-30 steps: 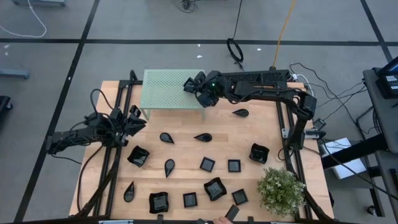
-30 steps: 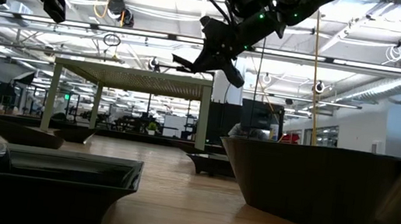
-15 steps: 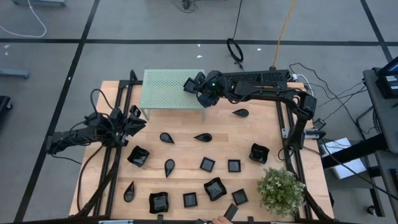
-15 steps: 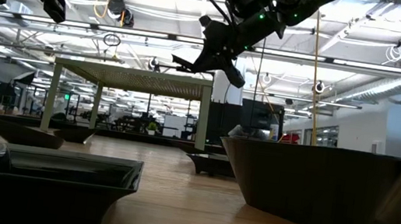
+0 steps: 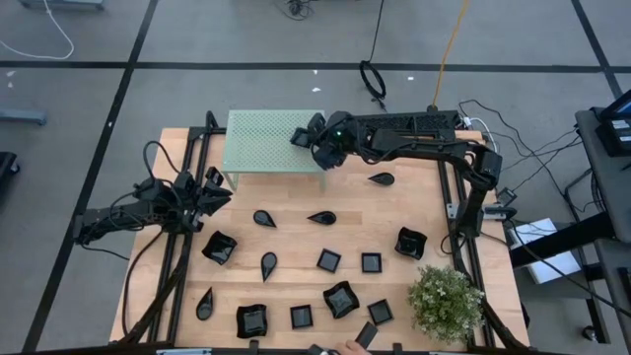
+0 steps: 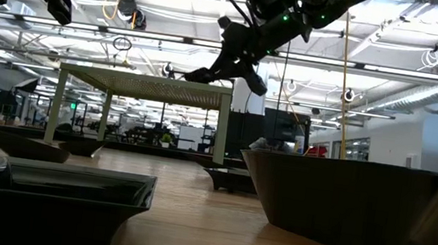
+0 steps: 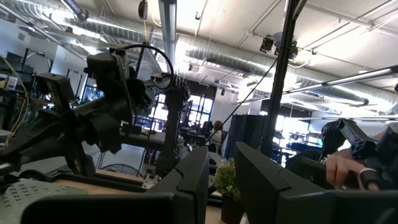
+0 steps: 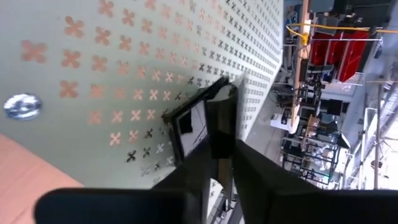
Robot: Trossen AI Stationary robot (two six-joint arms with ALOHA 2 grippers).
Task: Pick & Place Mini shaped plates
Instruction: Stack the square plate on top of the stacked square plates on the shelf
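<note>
Right gripper (image 5: 308, 137): held over the pale green perforated platform (image 5: 261, 140) — a small glossy black square plate (image 8: 189, 127) is being let go from its opening fingers.
Left gripper (image 5: 215, 187): parked at the bench's (image 5: 296, 232) left edge — narrowly parted, empty.

In the high view, a dark hand control at the bottom edge is partly covered by a hand (image 5: 345, 348), itself cut off by the frame. The right pincer (image 5: 308, 136) hides part of the small square plate (image 5: 300, 137) at upper centre; whether plate and green platform (image 5: 266, 143) touch cannot be told.
</note>
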